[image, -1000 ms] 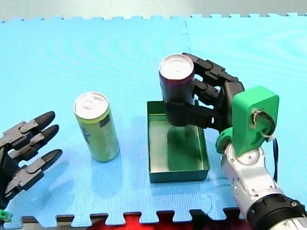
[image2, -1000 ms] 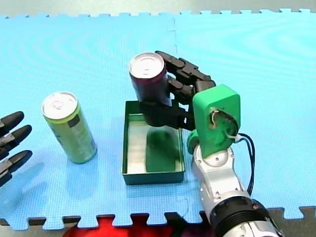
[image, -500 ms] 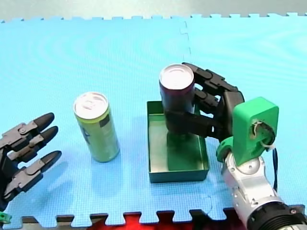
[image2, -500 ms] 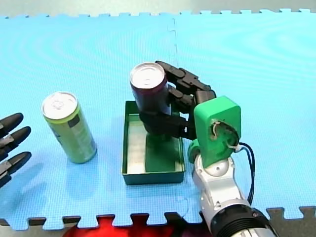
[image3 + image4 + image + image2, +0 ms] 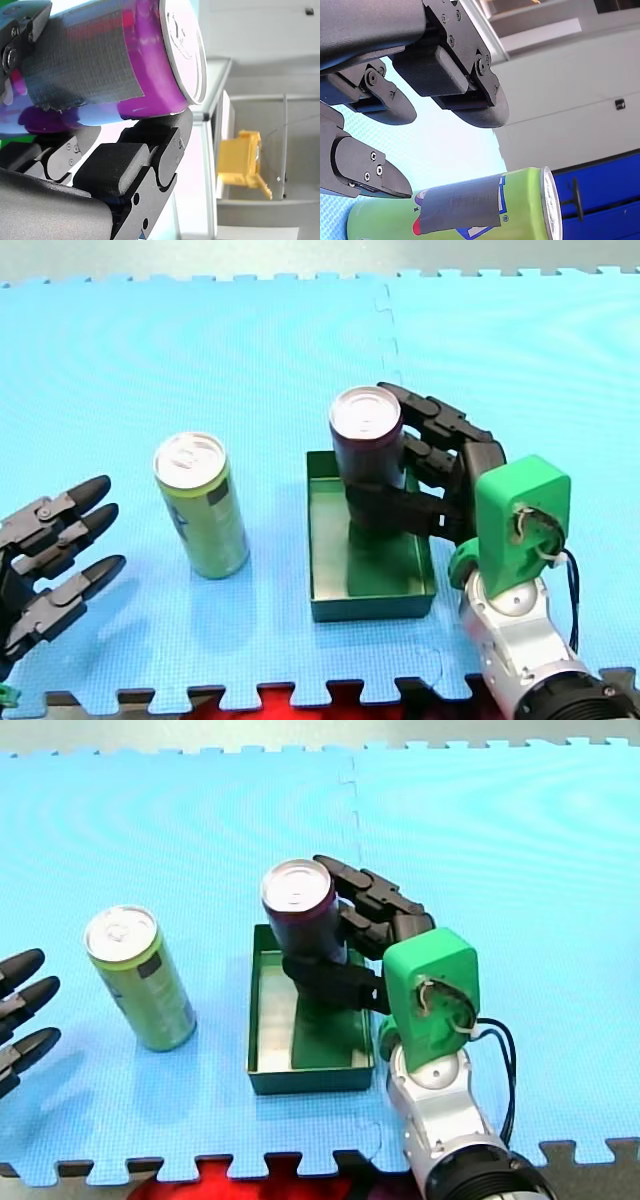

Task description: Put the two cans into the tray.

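Note:
My right hand [image 5: 405, 475] is shut on a purple can [image 5: 367, 447], held upright inside the far part of the green tray [image 5: 322, 590]; whether its base touches the tray floor is hidden. The first wrist view shows this purple can [image 5: 110, 65] pressed against the dark fingers [image 5: 125, 165]. A green can [image 5: 200, 503] stands upright on the blue mat, left of the tray. My left hand [image 5: 55, 560] is at the lower left edge, apart from the green can and holding nothing. The second wrist view has the green can [image 5: 480, 212] beyond dark fingertips [image 5: 480, 107].
The blue foam mat [image 5: 200, 350] covers the whole work surface, with its jigsaw front edge [image 5: 300, 695] close to me. A seam [image 5: 385, 310] runs down the mat behind the tray.
My right hand has lowered the purple can into the tray and drawn slightly nearer. The left hand and the green can stay put.

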Robot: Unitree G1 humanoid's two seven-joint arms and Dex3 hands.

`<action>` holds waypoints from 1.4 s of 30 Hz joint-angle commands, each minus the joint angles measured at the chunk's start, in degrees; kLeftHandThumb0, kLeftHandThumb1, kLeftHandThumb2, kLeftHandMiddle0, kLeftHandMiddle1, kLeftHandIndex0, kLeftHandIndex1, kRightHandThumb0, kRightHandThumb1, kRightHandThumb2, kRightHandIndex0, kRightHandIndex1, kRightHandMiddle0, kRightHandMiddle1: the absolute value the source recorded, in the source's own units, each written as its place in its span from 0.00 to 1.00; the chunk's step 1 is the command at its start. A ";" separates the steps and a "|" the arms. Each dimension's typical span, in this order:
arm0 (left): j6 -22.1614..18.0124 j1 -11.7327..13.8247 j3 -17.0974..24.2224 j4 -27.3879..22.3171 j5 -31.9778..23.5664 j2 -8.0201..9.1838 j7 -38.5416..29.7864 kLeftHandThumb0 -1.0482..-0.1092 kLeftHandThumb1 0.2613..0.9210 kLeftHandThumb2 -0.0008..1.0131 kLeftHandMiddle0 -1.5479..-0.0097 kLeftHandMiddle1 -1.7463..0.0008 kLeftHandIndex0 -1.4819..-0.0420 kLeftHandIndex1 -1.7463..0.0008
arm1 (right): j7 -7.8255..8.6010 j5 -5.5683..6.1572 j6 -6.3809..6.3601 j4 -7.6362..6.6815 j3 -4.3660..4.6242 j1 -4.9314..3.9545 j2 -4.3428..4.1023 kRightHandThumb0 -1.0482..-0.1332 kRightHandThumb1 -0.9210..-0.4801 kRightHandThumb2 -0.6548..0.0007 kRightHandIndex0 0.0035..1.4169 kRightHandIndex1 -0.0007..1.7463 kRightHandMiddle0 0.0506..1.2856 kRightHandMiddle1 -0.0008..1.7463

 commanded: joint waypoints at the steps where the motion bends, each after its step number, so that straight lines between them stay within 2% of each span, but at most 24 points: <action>1: -0.03 0.34 0.29 -0.77 -0.45 0.81 -0.11 0.00 0.88 0.00 0.55 1.00 0.51 1.00 | -0.08 0.66 -2.22 0.92 -0.70 -1.24 4.74 0.74 0.38 1.00 0.94 0.00 0.89 0.00; 5: 0.07 0.47 0.35 -0.93 -0.54 0.94 -0.20 0.00 0.88 0.00 0.55 1.00 0.51 1.00 | 0.78 1.47 -2.49 2.16 -1.51 -1.77 4.55 0.75 0.38 1.00 0.93 0.00 0.89 0.00; 12: 0.11 0.74 0.39 -1.23 -0.69 0.92 -0.41 0.00 0.88 0.00 0.55 1.00 0.51 1.00 | 4.95 5.09 -3.42 5.43 -4.39 -3.18 4.91 0.74 0.38 1.00 0.93 0.00 0.89 0.00; 17: 0.11 0.81 0.37 -1.40 -0.60 0.94 -0.35 0.00 0.88 0.00 0.55 1.00 0.51 1.00 | 6.81 6.33 -4.20 6.88 -5.58 -4.10 4.85 0.74 0.38 1.00 0.93 0.00 0.90 0.00; 29: 0.50 1.47 0.31 -2.64 -0.52 0.94 -0.14 0.00 0.88 0.00 0.55 1.00 0.51 1.00 | 6.84 5.99 -4.57 8.57 -6.55 -5.21 4.77 0.74 0.39 1.00 0.94 0.00 0.90 0.00; 42: 0.38 1.70 0.22 -2.93 -0.13 0.81 0.40 0.00 0.88 0.00 0.54 1.00 0.50 1.00 | 6.58 5.55 -5.49 8.91 -7.01 -5.69 4.85 0.74 0.39 1.00 0.94 0.00 0.91 0.00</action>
